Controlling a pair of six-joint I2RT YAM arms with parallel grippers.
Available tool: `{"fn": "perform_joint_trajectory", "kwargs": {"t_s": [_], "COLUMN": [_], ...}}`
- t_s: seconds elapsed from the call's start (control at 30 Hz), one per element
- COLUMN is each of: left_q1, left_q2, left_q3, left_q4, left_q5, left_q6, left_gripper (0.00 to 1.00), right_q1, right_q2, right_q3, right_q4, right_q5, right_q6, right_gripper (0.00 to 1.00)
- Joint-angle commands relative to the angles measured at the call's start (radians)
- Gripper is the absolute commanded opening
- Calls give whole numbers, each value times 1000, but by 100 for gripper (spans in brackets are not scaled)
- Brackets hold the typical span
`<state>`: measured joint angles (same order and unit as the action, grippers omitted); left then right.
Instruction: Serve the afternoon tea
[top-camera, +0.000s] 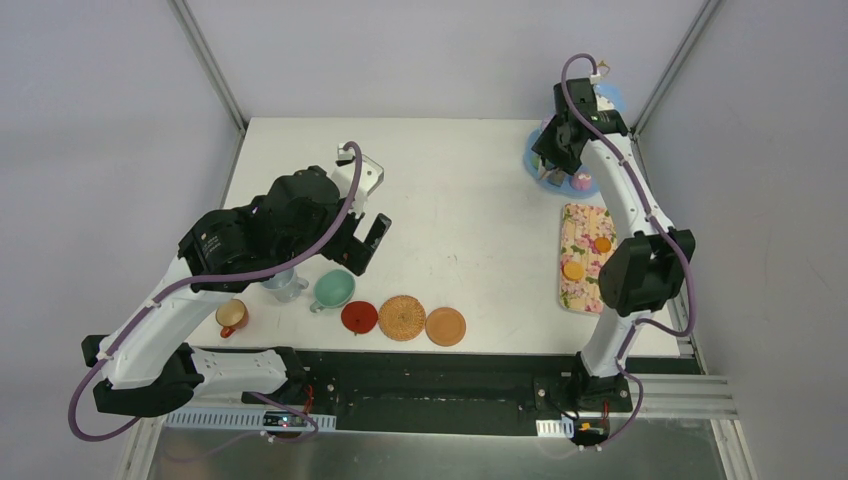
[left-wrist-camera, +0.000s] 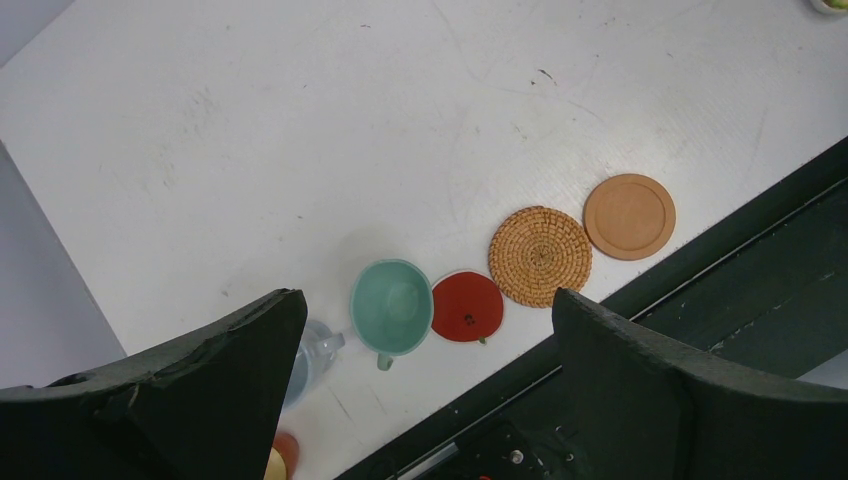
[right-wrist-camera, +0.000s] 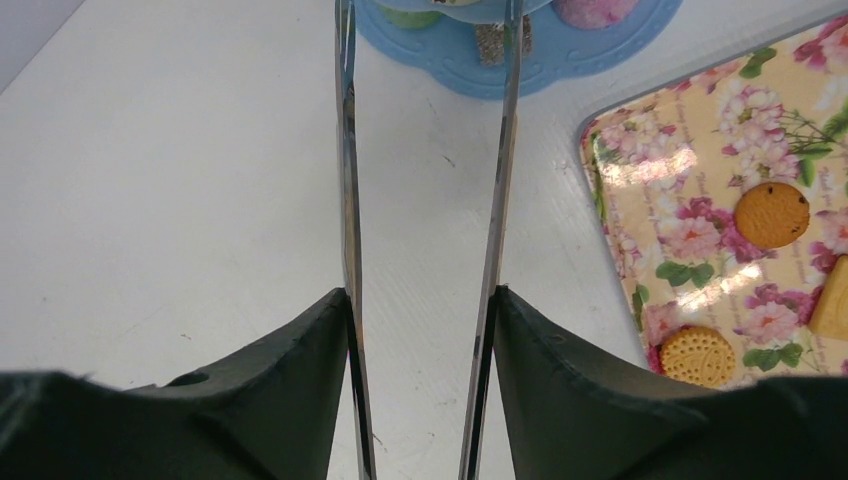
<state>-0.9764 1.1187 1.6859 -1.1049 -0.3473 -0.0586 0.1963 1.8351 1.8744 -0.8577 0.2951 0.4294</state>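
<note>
My left gripper (top-camera: 361, 238) hangs open over the near left of the table, nothing between its fingers. Below it in the left wrist view stand the mint green cup (left-wrist-camera: 392, 306), the grey-blue cup (left-wrist-camera: 312, 352) and part of the orange cup (left-wrist-camera: 284, 456). Beside them lie a red coaster (left-wrist-camera: 467, 306), a woven coaster (left-wrist-camera: 540, 256) and a tan coaster (left-wrist-camera: 630, 216). My right gripper (right-wrist-camera: 422, 295) is part open around the metal tongs (right-wrist-camera: 348, 200), whose arms point at the light-blue stand (right-wrist-camera: 500, 65). A pink donut (right-wrist-camera: 595, 10) sits on the stand.
The floral tray (right-wrist-camera: 720, 160) lies right of the tongs with round biscuits (right-wrist-camera: 771, 214) on it. In the top view it (top-camera: 585, 225) sits at the right table edge, beside my right arm. A black gutter (left-wrist-camera: 700, 290) runs along the near edge.
</note>
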Motion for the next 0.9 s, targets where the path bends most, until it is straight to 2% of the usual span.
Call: {"fn": "perform_joint_trajectory", "kwargs": {"t_s": [0.0,0.27,0.43,0.5,0.67,0.87], "left_q1": [-15,-21,-21,-21,-22,-43], "left_q2": [-18,-22,-28,-32,-50,-70], "left_q3": [8,6,-3,-12,-44,-73], "left_q4": [-7,-5,1,7,24,32], "left_q5": [-14,-20,-6,10,44,56], "left_q6": [20,23,21,18,12,10], "left_gripper": [100,100,100,100,100,100], "right_q1": [29,51,59,58,57,38], "right_q2": [-51,-66,-167,-246,-535,-826], "right_q3": [10,61,46,-4,-251,-571], "right_q4": [37,-20,-96,-122,-183,-282], "right_q5": [-13,-2,31,44,111,206], "right_q6": [49,41,34,46,106,252], "right_gripper": [56,56,55,55,55,55]}}
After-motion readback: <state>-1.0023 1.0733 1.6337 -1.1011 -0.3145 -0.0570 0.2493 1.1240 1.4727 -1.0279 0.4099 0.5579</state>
